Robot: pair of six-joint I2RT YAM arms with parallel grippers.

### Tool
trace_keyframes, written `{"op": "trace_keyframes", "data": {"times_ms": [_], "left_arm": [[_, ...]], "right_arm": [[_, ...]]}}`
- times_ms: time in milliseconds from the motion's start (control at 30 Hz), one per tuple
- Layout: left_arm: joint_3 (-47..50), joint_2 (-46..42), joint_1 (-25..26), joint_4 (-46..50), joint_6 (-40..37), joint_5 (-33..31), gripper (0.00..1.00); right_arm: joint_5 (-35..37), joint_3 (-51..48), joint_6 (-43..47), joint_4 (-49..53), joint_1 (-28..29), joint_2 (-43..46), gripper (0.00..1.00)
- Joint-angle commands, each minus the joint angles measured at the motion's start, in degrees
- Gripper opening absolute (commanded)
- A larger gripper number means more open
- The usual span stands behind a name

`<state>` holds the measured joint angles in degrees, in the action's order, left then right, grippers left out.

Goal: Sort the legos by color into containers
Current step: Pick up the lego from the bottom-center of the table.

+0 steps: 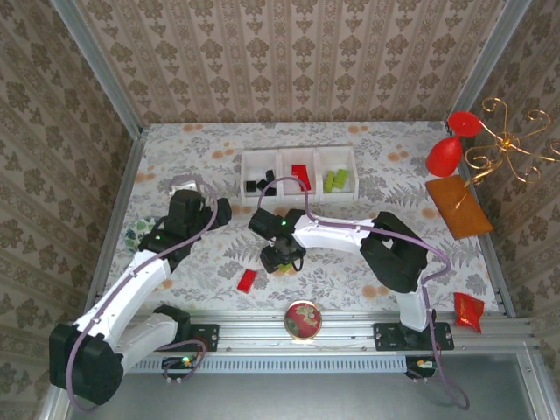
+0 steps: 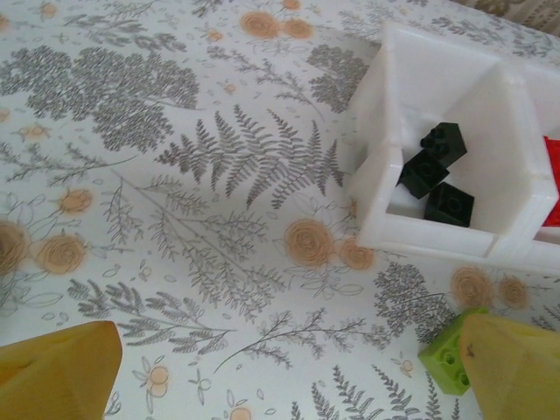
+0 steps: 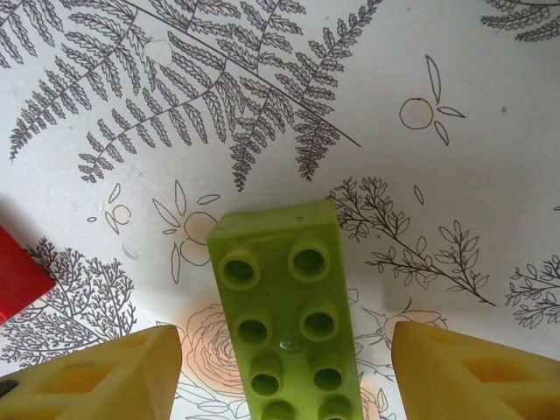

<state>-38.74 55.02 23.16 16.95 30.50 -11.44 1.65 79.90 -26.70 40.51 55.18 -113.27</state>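
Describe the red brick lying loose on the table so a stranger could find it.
Find the round dish by the front rail. Just up and left, beside the right gripper, lies the red brick on bare cloth. The other red ones sit in the tray.

Left pincer (image 2: 289, 372): jaws wide, bare bench (image 2: 175, 219) ahead, free passage. Tray (image 2: 385, 131) wall stands right-front; black bricks (image 2: 426, 172) crowd its near compartment. Lime brick (image 2: 448, 357) far below one finger, no contact.
Right pincer (image 3: 284, 367): jaws straddle green brick (image 3: 284, 306), gap each side. Red brick (image 3: 17, 280) near one finger (image 3: 96, 376), narrows that side. Bench beyond brick open.
Right arm (image 1: 341, 234) lies across bench before tray. Goblet (image 1: 444, 156), brown pad (image 1: 458, 206) occupy far-right corner.
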Motion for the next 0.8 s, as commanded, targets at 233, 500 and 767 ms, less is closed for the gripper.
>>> {"op": "trace_keyframes", "data": {"times_ms": [233, 500, 767], "left_arm": [[2.6, -2.4, -1.3, 2.7, 2.6, -1.3, 1.0], [3.6, -2.6, -1.7, 2.7, 3.9, -1.4, 1.0], [3.6, -2.6, -2.1, 2.7, 4.0, -1.4, 1.0]], "right_arm": [[3.0, 3.2, 1.3, 4.5, 1.7, -3.4, 0.65], [3.0, 3.7, 1.2, 4.7, 2.0, -5.0, 0.6], [2.7, 3.6, 0.5, 4.6, 2.0, -5.2, 0.45]]}}
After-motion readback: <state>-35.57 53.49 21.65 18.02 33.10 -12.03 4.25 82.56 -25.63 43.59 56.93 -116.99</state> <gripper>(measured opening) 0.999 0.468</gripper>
